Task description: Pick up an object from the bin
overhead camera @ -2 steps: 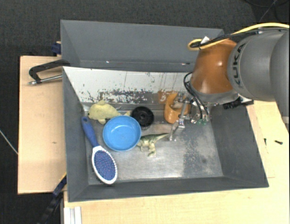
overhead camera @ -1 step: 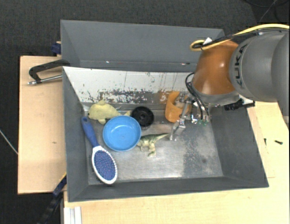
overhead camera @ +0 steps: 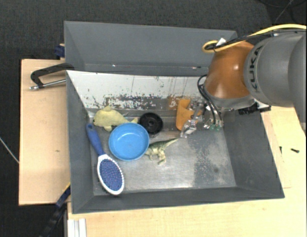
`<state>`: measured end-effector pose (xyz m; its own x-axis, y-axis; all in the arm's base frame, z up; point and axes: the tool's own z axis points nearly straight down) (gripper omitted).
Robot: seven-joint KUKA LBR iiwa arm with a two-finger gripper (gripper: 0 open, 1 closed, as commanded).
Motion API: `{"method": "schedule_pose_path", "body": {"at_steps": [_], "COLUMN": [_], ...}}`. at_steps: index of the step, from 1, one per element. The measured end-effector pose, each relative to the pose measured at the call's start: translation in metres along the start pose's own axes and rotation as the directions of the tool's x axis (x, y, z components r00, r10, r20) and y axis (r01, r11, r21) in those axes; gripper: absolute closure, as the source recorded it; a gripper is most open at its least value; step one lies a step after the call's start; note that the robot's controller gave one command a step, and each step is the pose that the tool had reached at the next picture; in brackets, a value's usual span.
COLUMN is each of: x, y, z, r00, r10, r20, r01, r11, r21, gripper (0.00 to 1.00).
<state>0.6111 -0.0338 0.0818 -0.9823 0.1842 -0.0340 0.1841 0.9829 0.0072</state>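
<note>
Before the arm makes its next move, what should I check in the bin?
1. The gripper is down in the bin, beside the orange block at the back wall: ok.
2. The orange block is gripped: cannot tell.
3. Tail of the green toy dinosaur is apart from the gripper: cannot tell.
4. The blue bowl is well apart from the gripper: ok.
5. The blue brush is out of the way at the left: ok.

The arm comprises a thick grey cylindrical metal link [overhead camera: 282, 68] with lettering near its end, a glossy orange rounded wrist cover [overhead camera: 227, 75], a yellow cable [overhead camera: 262, 32] routed over the top, thin black cables [overhead camera: 206, 102] beneath, and a small silver gripper [overhead camera: 190, 126] with green details.
</note>
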Motion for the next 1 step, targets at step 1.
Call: {"method": "schedule_pose_path", "body": {"at_steps": [1], "x": [-0.0073], "y": [0.0020], "z": [-0.1129], "r00": [1.000], "r10": [-0.001], "r20": [-0.019], "r01": [0.001], "r11": [1.000], "r21": [0.004], "gripper": [1.00]}}
